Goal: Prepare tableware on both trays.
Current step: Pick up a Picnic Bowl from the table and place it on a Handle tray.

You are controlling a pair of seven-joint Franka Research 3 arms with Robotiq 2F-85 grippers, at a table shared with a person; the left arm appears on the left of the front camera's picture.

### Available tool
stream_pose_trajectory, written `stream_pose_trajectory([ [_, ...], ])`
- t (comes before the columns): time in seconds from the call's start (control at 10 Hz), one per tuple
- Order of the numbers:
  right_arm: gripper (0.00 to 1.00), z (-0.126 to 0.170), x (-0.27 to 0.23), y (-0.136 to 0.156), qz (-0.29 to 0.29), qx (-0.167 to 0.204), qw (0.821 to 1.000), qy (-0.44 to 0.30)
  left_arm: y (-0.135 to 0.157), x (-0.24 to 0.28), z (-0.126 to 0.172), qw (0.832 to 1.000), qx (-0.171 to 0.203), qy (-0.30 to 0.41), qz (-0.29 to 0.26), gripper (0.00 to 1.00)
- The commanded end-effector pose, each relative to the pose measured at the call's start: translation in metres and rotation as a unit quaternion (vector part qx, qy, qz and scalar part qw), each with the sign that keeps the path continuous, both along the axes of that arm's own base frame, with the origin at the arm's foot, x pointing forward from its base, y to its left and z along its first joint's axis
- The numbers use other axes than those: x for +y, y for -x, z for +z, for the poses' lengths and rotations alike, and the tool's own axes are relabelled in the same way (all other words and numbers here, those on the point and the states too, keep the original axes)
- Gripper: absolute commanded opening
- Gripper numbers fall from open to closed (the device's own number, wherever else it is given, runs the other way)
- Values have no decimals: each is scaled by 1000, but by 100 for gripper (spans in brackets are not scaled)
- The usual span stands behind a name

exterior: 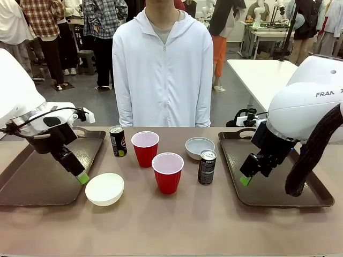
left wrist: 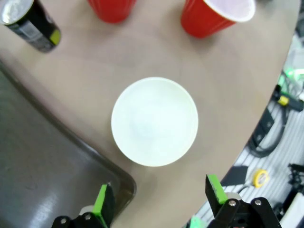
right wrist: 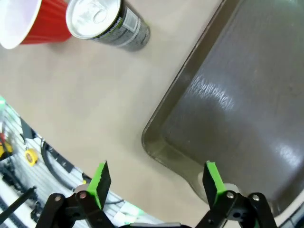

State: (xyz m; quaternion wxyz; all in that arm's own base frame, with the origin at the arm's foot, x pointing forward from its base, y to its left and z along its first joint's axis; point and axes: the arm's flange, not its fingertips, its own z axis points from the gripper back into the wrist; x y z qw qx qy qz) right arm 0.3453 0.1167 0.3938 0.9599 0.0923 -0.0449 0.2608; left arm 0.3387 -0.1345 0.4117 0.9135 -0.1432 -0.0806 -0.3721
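Two dark brown trays lie at the table's sides, the left tray (exterior: pixel 32 176) and the right tray (exterior: pixel 278 182). Between them stand two red cups (exterior: pixel 145 148) (exterior: pixel 168 172), two black cans (exterior: pixel 118 141) (exterior: pixel 207 167) and two whitish bowls (exterior: pixel 104 188) (exterior: pixel 200 147). My left gripper (exterior: pixel 81 178) hangs open over the left tray's near right corner, just left of the near bowl (left wrist: pixel 154 121). Above the right tray's near left corner (right wrist: pixel 156 142), my right gripper (exterior: pixel 245 180) is open too, with a can (right wrist: pixel 107 23) and a cup (right wrist: pixel 23 21) farther off. Nothing is held.
A person in a white hooded jacket (exterior: pixel 162 69) stands at the far side of the table, hands out of sight. Cables and a yellow tape roll (left wrist: pixel 260 177) lie on the floor past the table's near edge. Another white table (exterior: pixel 262 75) stands behind on the right.
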Motion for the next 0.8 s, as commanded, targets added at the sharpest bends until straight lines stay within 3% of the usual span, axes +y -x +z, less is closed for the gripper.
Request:
stream_pose_trajectory([
  [0.0,100,-54,-32,64,34,-47,994,-94,38,31,-33,992,-35,123,18,100],
  [0.2,100,-35,-59,67,57,-80,963,-253,34,62,-26,963,-19,269,13,100],
  [0.3,100,-30,-84,72,48,-69,945,-316,33,85,-27,943,10,334,8,100],
  [0.5,100,-30,-142,82,-1,-41,915,-401,29,133,-37,915,65,397,34,100],
  [0.7,100,-33,-196,107,-31,-34,903,-427,29,191,-40,901,87,418,73,100],
])
